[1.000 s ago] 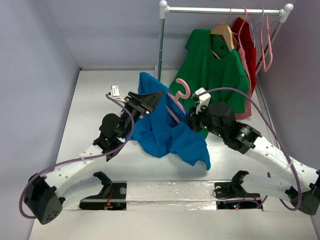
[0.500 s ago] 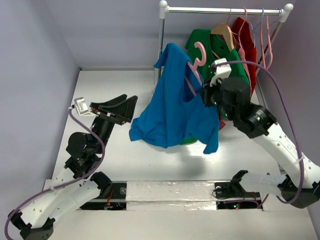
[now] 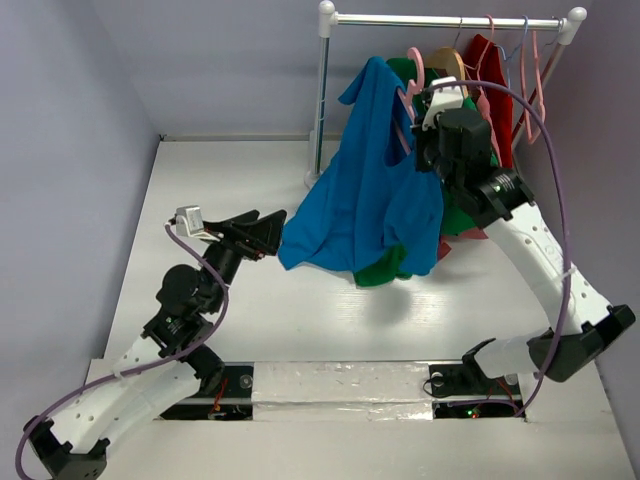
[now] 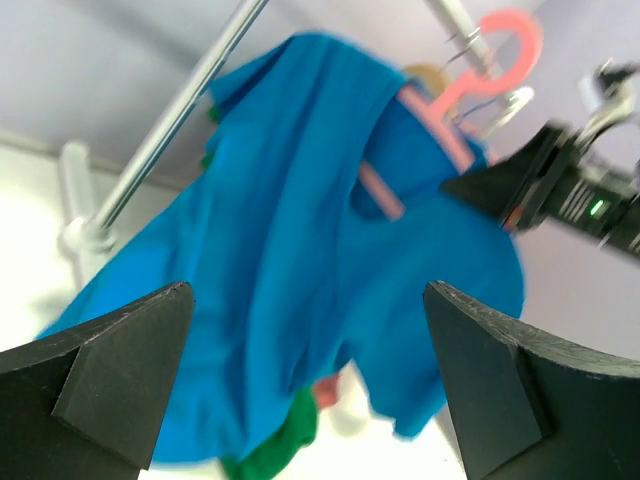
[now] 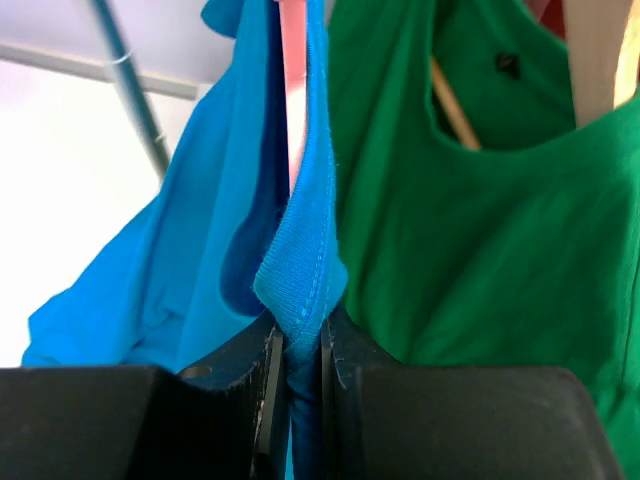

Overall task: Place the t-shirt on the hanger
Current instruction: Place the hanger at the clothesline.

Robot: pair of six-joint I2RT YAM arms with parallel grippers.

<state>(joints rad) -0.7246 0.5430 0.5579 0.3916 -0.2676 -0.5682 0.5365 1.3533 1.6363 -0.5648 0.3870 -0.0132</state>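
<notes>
The blue t-shirt (image 3: 360, 210) hangs draped on the pink hanger (image 3: 413, 62), whose hook is up near the rail. My right gripper (image 3: 424, 140) is shut on the shirt's collar with the hanger's bar rising out of it, and holds both in the air in front of the green shirt. In the right wrist view the collar (image 5: 300, 260) is pinched between the jaws of the right gripper (image 5: 298, 345), and the pink bar (image 5: 292, 80) stands above. My left gripper (image 3: 268, 235) is open and empty, low and left of the shirt. It faces the t-shirt (image 4: 300, 250) and the hanger's hook (image 4: 500, 50).
A clothes rail (image 3: 450, 20) on a grey post (image 3: 322, 90) stands at the back. On it hang a green t-shirt (image 5: 480, 230) on a tan wooden hanger (image 3: 452, 62), red and pink shirts (image 3: 500, 85) and bare pink hangers (image 3: 535, 95).
My right arm lifted the hanger and blue t-shirt up and back towards the rail. My left gripper let go of the shirt, pulled back to the left and stays open.
</notes>
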